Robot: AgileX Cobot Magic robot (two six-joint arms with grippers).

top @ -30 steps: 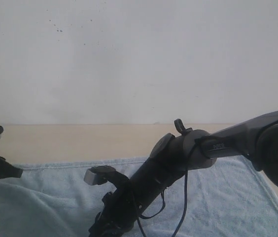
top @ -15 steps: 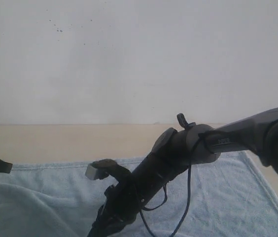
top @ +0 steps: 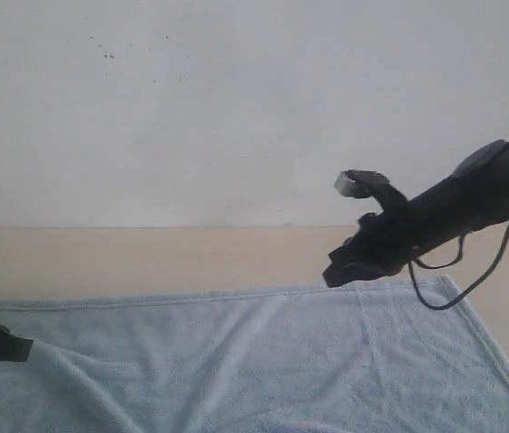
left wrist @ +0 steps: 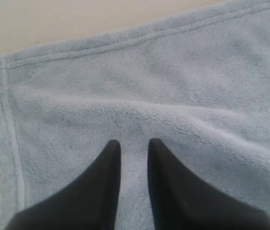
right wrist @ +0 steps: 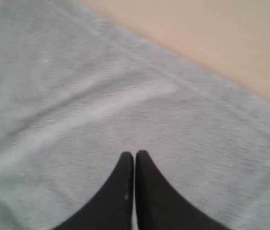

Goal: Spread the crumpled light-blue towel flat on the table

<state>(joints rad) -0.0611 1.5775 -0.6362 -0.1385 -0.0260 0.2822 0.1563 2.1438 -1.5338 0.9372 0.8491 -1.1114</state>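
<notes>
The light-blue towel lies spread wide over the beige table, with soft ridges running across it. Its hemmed far edge shows straight in the exterior view. My left gripper is raised at the towel's left end. In the left wrist view the towel fills most of the frame, one hemmed corner showing, and the left gripper stands slightly open over a fold with nothing held. My right gripper hangs raised above the towel's far right part. In the right wrist view it is shut and empty over the towel.
A white wall with a few dark specks rises behind the table. Bare tabletop runs along the far side of the towel and past its right edge. A cable loop hangs under the right arm.
The right arm has lifted off the middle of the towel and swung up and to the right. The left gripper has risen a little and moved a short way, still at the left edge.
</notes>
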